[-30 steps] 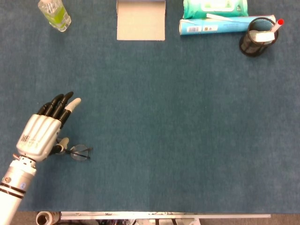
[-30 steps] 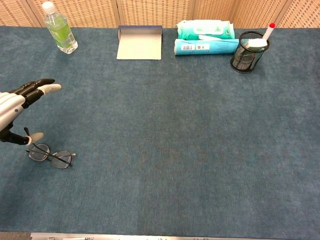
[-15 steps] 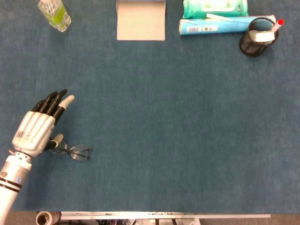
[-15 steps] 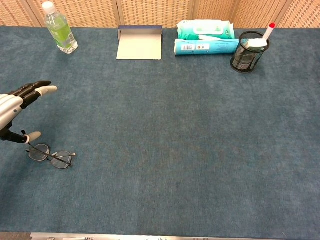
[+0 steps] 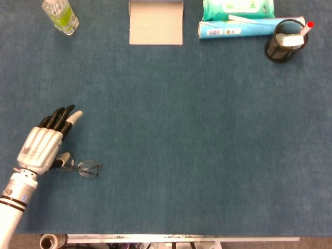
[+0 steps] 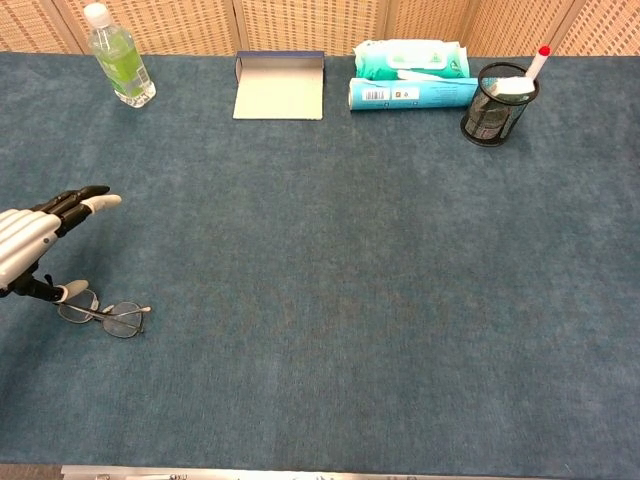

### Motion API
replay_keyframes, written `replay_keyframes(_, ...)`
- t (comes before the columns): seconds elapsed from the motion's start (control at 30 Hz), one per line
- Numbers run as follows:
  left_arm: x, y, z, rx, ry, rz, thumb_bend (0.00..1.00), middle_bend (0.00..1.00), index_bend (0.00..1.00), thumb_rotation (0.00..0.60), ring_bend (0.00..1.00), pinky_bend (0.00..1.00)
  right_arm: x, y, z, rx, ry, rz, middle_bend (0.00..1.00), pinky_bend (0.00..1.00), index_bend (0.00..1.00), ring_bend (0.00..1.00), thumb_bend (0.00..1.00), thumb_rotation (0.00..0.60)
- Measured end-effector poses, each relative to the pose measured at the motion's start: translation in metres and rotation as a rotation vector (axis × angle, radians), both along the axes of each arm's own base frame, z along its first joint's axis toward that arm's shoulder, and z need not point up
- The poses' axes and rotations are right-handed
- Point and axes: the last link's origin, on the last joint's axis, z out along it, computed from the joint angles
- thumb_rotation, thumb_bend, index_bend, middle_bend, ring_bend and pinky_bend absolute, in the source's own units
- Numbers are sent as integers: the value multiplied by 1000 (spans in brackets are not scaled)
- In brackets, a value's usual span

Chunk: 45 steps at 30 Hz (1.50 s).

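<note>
We see the left hand point(image 5: 42, 145) hovering flat, fingers point(image 5: 62, 118) extended and released, thumb tip right at the glasses point(image 5: 83, 167) on the blue surface point(image 5: 197, 135).

Head view: looks almost straight down on the blue worktop point(image 5: 207, 129) from high above. Chest view: lower, tilted forward toward the far wall. Both share most of the worktop, its far edge along the chest frame's top only.

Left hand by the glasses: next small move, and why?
Probably lower the left hand slightly and close thumb and fingers on the near rim of the glasses. The thumb sits at that lens, the fingers are stretched out flat, nothing is gripped, and the glasses lie flat on the table.
</note>
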Motion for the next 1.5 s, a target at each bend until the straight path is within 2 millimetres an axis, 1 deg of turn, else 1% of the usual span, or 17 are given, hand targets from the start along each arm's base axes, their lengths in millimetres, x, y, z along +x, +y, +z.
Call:
replay_keyframes(0.8,-11,-1,-13,-5,1,4,242,0,0,600,0,162,1,1,0,-1,0,3,409,306,473,299,99,600)
replay_keyframes(0.97,-11,-1,-13,-1,-2,2,242,0,0,600,0,162,1,0,0,-1,0,2,409,306,473,300,98,600)
replay_keyframes(1.17,-4,-3,-8,13,-20,-19,242,0,0,600,0,162,0,0,0,1,1,1,409,306,473,300,99,600)
replay_keyframes(1.4,8,-7,5,41,-25,-56,242,0,0,600,0,162,1,0,-1,3,1,2,409,306,474,300,99,600)
replay_keyframes(1.5,6,-7,7,47,-18,-48,242,0,0,600,0,162,1,0,-1,5,1,1,409,306,474,300,98,600)
